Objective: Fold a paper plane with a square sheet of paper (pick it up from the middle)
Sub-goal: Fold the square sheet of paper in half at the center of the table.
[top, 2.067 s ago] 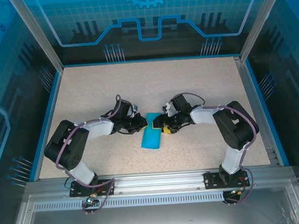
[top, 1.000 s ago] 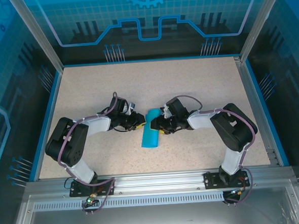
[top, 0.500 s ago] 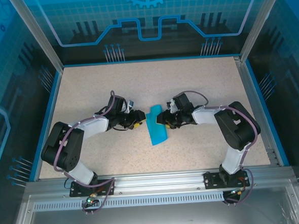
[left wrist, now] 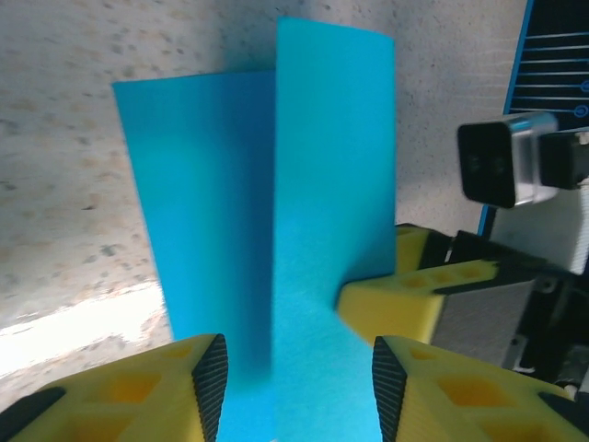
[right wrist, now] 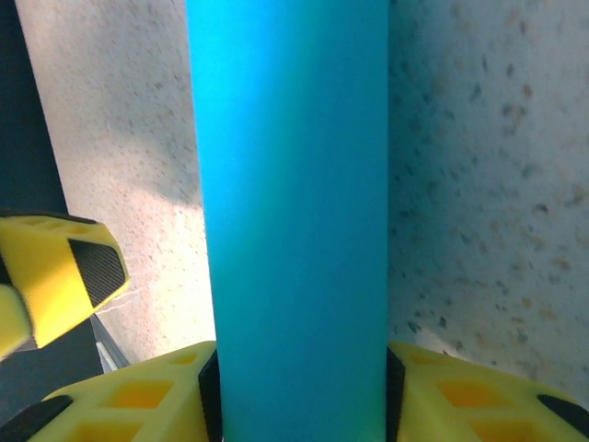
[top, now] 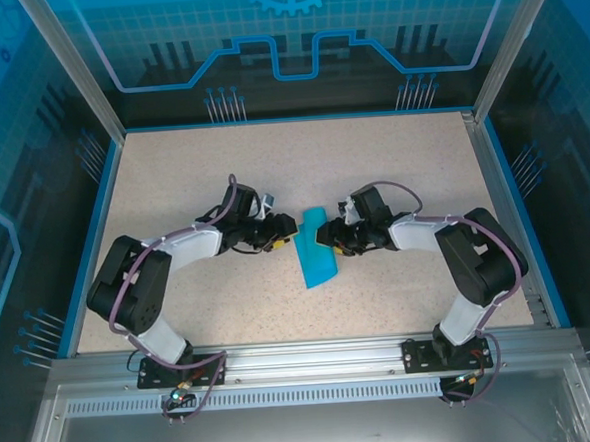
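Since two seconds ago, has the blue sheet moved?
Yes. The blue sheet has shifted right, toward the table's right rail, and its near end has swung right too.

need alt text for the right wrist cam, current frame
A bright blue square sheet of paper, bowed into a narrow vertical band, fills the gap between the yellow jaws of the right gripper at the bottom edge. The speckled table lies behind it, and another yellow finger pokes in at lower left.

square sheet of paper (top: 314, 250): 1 | grippers: 2, left gripper (top: 281, 244) + right gripper (top: 323, 241), either side of paper | table (top: 172, 178): 1
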`<move>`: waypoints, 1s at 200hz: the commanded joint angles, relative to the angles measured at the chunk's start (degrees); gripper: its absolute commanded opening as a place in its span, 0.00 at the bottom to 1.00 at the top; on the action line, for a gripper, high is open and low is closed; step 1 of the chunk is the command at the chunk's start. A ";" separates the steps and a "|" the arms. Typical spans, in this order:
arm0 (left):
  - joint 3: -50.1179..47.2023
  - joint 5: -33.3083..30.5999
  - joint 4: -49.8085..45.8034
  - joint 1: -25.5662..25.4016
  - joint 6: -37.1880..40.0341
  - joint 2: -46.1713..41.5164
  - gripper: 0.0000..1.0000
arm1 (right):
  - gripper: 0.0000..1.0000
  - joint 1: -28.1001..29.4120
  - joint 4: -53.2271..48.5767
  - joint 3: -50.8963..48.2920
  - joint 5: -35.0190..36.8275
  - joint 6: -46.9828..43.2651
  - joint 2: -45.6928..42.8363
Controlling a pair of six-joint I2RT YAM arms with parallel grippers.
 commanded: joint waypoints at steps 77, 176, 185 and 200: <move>0.14 3.33 8.93 -3.40 -7.42 6.68 0.52 | 0.51 0.44 -0.56 -0.24 -1.30 0.42 0.13; -3.86 0.64 13.70 -4.39 -12.86 7.47 0.42 | 0.52 -0.53 0.92 -1.02 -3.83 0.62 -0.42; -3.69 1.43 14.37 -4.31 -13.05 7.95 0.41 | 0.52 -0.38 1.09 -1.03 -3.98 0.63 -0.47; -3.20 2.23 14.42 -4.40 -13.09 8.73 0.39 | 0.52 -0.42 0.98 -0.98 -4.15 0.48 -0.50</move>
